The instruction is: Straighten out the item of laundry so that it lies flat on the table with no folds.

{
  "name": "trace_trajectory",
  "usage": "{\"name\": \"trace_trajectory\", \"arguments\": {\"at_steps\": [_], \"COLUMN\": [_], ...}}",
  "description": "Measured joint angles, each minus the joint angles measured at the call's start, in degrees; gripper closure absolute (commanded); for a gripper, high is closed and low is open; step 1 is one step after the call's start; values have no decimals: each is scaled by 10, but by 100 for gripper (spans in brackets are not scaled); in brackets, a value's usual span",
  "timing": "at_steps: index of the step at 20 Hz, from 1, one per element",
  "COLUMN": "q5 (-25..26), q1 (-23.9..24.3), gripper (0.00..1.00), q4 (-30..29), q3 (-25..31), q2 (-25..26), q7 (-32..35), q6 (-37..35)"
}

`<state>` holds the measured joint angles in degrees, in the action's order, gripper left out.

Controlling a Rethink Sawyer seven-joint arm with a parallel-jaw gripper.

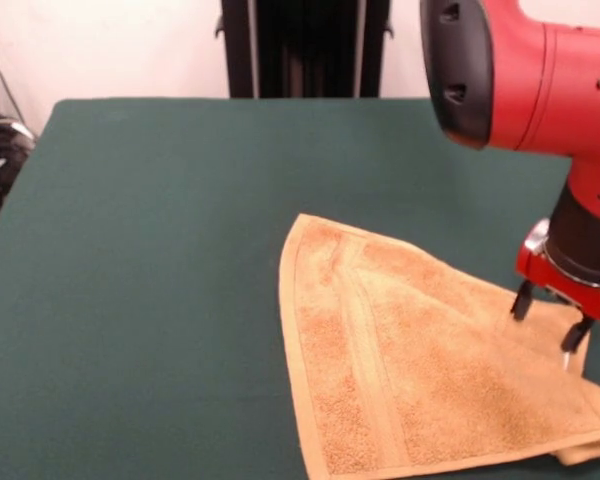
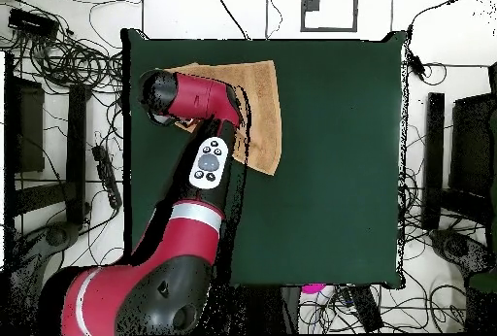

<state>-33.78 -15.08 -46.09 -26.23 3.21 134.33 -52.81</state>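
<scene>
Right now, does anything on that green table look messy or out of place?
Yes. The towel isn't lying flat: it looks three-cornered rather than square, with a rumpled bit bunched at its right end in the front view. The gripper, fingers apart, hangs over that end. The table shows nothing else odd.

The towel (image 1: 420, 360) lies on the desk (image 1: 160, 280), in the front view toward the near right corner, running off the lower right of the picture. In the overhead view it sits near the desk's far left corner, partly under the arm (image 2: 194, 99). The claw (image 1: 550, 325) hangs over the towel's right part, close above the cloth, fingers spread apart. The rest of the desk lies to the towel's left and behind it.
</scene>
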Motion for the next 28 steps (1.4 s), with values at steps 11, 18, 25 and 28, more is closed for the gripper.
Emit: {"name": "trace_trajectory", "arguments": {"at_steps": [11,18,25,28], "q5": [-1,-2,0,5], "q1": [17,22,21,16], "gripper": [100,100,100,100], "q4": [15,20,17,-15], "q3": [4,4,4,3], "q2": [7,10,8,-11], "q7": [0,0,0,0], "q6": [-39,-44,-44,-44]}}
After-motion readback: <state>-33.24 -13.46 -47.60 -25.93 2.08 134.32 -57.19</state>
